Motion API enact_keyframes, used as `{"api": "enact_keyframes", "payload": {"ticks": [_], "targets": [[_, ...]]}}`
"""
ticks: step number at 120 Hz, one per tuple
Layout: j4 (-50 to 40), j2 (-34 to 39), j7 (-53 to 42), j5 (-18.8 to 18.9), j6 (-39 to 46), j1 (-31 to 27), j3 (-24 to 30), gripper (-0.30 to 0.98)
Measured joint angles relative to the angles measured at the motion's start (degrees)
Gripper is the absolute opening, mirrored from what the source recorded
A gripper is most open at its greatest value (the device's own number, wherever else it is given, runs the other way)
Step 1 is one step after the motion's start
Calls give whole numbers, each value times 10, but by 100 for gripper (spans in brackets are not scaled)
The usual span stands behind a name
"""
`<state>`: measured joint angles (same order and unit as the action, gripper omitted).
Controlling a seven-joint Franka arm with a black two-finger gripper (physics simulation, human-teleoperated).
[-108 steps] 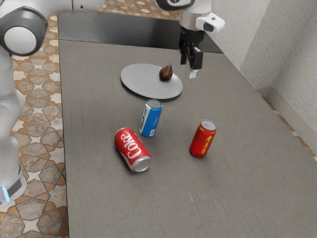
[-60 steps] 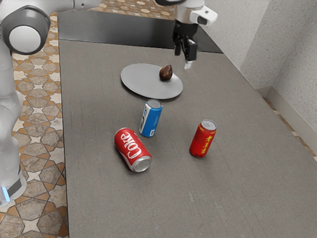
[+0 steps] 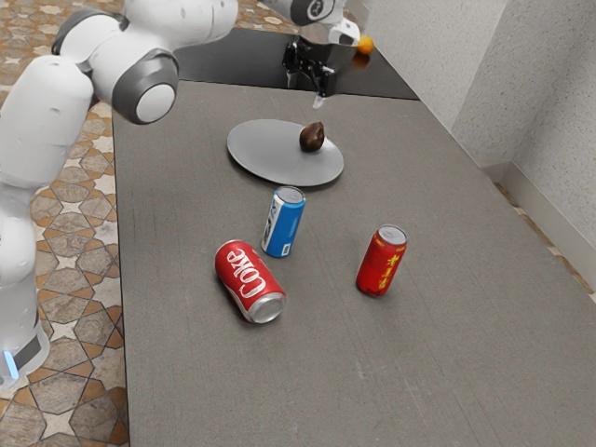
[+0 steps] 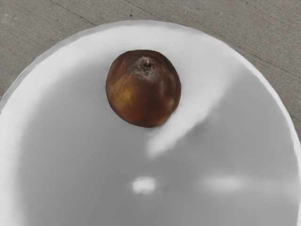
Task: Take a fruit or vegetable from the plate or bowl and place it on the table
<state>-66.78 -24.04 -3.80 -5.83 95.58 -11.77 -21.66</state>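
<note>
In front of the plate (image 3: 270,158) lies a can (image 3: 250,282) reading "Coke". Between them stands a blue can (image 3: 282,222), its letters unclear to me. The gripper (image 3: 305,88) has moved toward the exterior view's left, above the plate's far side, fingers apart and empty; grasping seems next. The brown fruit (image 3: 312,137) sits on the plate. Farther right, a red can (image 3: 382,261) carries yellow characters.

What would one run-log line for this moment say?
gripper: open, empty | brown fruit: on plate | Coke can: on its side | pick: not yet made

Open air above fruit (image 4: 143,89); blue can (image 3: 283,223) near plate (image 3: 265,154).
</note>
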Motion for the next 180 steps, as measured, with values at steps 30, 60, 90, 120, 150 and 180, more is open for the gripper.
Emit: {"api": "enact_keyframes", "payload": {"ticks": [30, 60, 90, 120, 150, 180], "targets": [[13, -49, -3, -25, 22, -34, 6, 69], [31, -68, -6, -43, 26, -44, 10, 69], [39, -90, -10, -37, 29, -49, 8, 69], [52, -107, -13, -33, 33, -47, 13, 69], [85, -144, -15, -36, 51, -49, 22, 69], [101, -169, -16, -42, 58, -50, 25, 69]]}}
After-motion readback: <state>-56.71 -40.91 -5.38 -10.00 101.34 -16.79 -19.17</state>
